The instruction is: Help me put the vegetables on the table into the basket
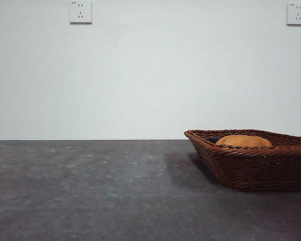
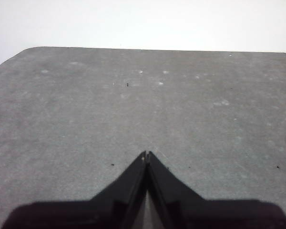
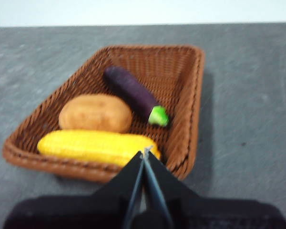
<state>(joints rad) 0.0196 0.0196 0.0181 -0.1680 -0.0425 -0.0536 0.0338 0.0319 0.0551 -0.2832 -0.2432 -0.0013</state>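
Note:
The brown wicker basket (image 1: 251, 168) stands on the grey table (image 1: 90, 191) at the right in the front view. In the right wrist view the basket (image 3: 188, 95) holds the brown potato (image 3: 95, 113), the yellow corn cob (image 3: 93, 147) and the purple eggplant (image 3: 129, 91) with its green stem. In the front view only the potato's top (image 1: 243, 141) and a dark bit of eggplant show over the rim. My right gripper (image 3: 145, 152) is shut and empty, above the basket's near rim. My left gripper (image 2: 146, 155) is shut and empty over bare table (image 2: 133, 105).
A white wall with two sockets (image 1: 81, 12) stands behind the table. The table's far edge and a rounded corner (image 2: 28, 50) show in the left wrist view.

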